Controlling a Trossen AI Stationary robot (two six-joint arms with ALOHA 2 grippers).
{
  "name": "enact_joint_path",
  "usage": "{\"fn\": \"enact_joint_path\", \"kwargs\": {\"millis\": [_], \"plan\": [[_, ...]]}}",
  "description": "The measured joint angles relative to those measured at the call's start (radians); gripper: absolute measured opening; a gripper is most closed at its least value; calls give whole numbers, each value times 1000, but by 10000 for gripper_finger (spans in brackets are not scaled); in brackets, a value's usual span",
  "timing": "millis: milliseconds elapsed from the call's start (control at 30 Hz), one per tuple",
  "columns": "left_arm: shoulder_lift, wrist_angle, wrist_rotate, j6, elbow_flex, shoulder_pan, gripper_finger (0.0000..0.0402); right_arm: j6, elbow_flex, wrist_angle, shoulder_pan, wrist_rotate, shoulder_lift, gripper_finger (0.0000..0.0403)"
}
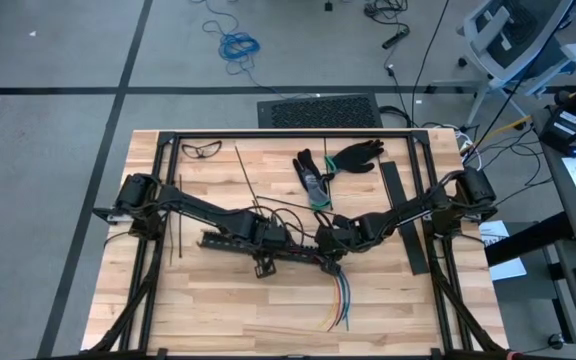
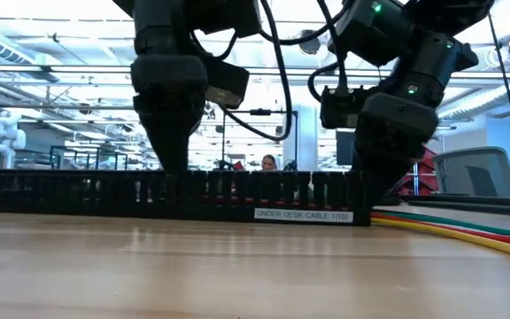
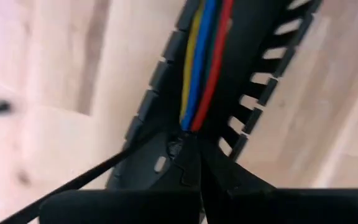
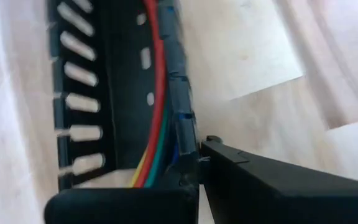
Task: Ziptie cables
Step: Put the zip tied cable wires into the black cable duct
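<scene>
While both arms reach to the middle of the wooden surface (image 1: 218, 300), their ends meet over the long black slotted rail (image 2: 175, 197), which lies across the centre of the high view; the left pincer (image 1: 265, 262) is at the rail's middle part and the right pincer (image 1: 334, 262) is at its right end. In the left wrist view, the left pincer (image 3: 194, 165) has its fingers pressed together, closed on the thin black tail of a ziptie above the cables (image 3: 202, 62) in the rail's channel; yellow, blue and red wires are visible there. In the right wrist view, the right pincer (image 4: 197, 168) is also closed, its fingers tight on the rail's side wall beside the cables, near the rail's right end. From that end the cables (image 1: 340, 300) spread loose toward the bottom centre of the high view; in the low view they lie at the right edge of the frame, flat on the surface. The other zipties (image 1: 246, 178) are thin dark strips in the upper left part of the surface, apart from the rail. A pair of black gloves (image 1: 340, 160) lies in the upper centre, and safety glasses (image 1: 202, 149) lie near the upper left corner of the surface.
</scene>
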Motion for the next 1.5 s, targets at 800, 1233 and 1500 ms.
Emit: {"fn": "enact_joint_path", "kwargs": {"millis": [800,1233,1500], "plan": [[0,8,-41,4,1,37,0,223,-28,49,11,-26,-5,0],[0,-1,-42,-204,1,-15,0,526,-35,91,-106,91,-2,1],[0,16,-23,-313,2,-35,0,550,-35,83,-114,134,-1,1]]}}
